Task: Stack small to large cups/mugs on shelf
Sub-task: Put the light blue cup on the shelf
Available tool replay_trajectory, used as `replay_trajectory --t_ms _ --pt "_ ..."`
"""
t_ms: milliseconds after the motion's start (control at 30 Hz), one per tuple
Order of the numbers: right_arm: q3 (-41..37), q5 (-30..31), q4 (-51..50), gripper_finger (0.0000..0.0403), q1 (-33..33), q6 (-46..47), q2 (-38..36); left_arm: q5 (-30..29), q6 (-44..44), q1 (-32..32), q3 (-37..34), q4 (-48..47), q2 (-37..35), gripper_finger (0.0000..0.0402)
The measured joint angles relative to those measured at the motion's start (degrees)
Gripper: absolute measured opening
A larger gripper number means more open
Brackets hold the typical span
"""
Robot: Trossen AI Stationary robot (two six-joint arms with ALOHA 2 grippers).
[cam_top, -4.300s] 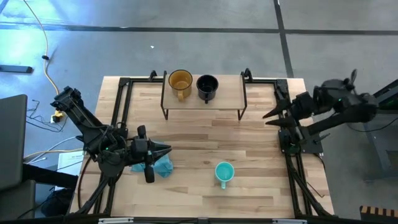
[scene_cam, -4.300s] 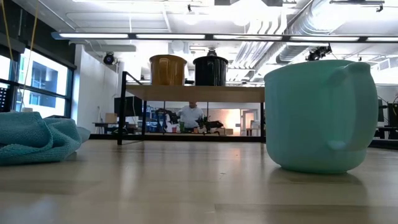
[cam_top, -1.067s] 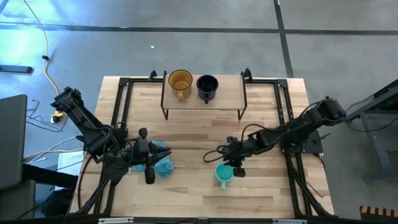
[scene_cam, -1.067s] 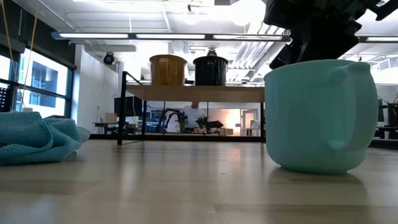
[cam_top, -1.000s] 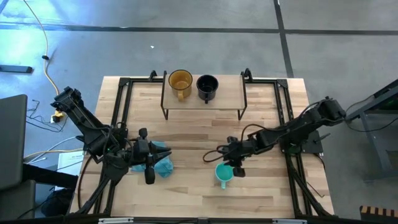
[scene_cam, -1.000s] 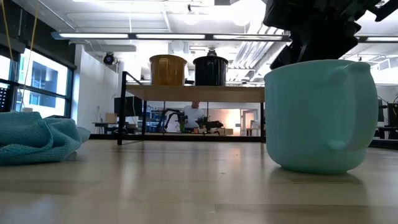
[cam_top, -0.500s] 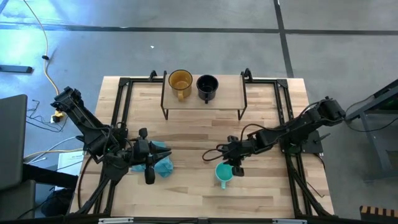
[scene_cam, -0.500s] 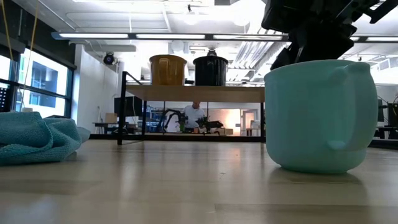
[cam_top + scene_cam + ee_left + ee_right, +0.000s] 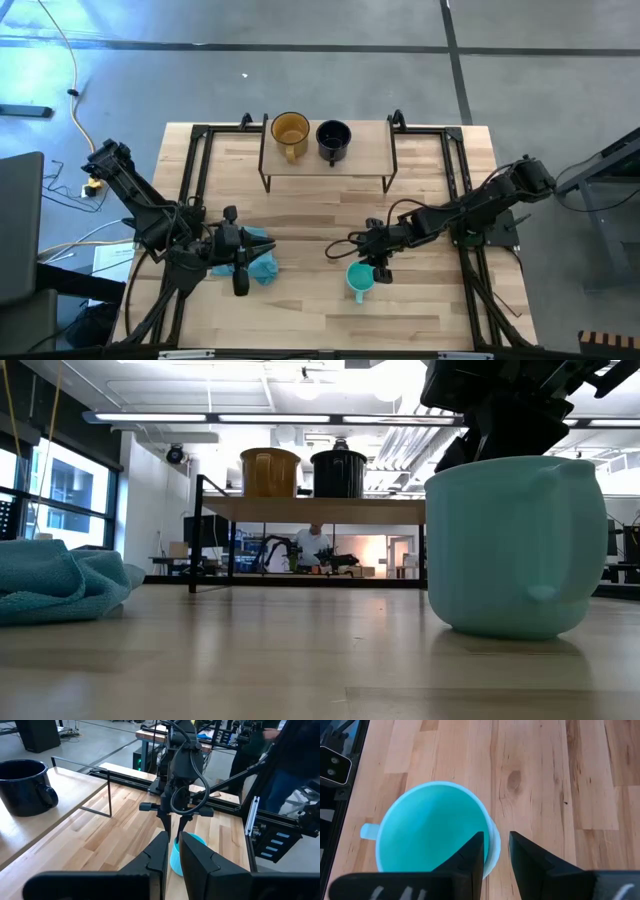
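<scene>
The teal mug [image 9: 360, 279] [image 9: 515, 545] stands upright on its base on the tabletop, handle [image 9: 367, 831] toward the near edge. My right gripper [image 9: 360, 262] [image 9: 496, 838] hangs over it, pointing down and open. One finger is over the mug's hollow and one is outside its rim [image 9: 492, 836]. No touch shows. The amber mug [image 9: 290, 130] and the black mug [image 9: 333, 136] stand side by side on the shelf [image 9: 365, 152]. My left gripper [image 9: 266, 240] [image 9: 174, 838] waits at the table's left, fingers shut to a slit, beside the blue cloth.
A crumpled blue cloth [image 9: 262, 266] [image 9: 60, 580] lies on the table's left half, by the left gripper. Black metal rails [image 9: 195, 180] run along the table's left and right sides. Bare wood lies between the shelf and the teal mug. A person shows far off in the room.
In the last second nothing has visibly changed. Some seconds before that, the right arm came from the table's right edge out over the teal mug, and its fingers stayed a narrow gap apart.
</scene>
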Motion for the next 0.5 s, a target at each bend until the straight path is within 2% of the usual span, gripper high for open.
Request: replay_trajectory --t_ms 500 --pt "0.0 0.0 0.0 0.0083 0.0 1.3 0.0 0.0 0.0 0.0 0.0 0.0 0.0 0.0037"
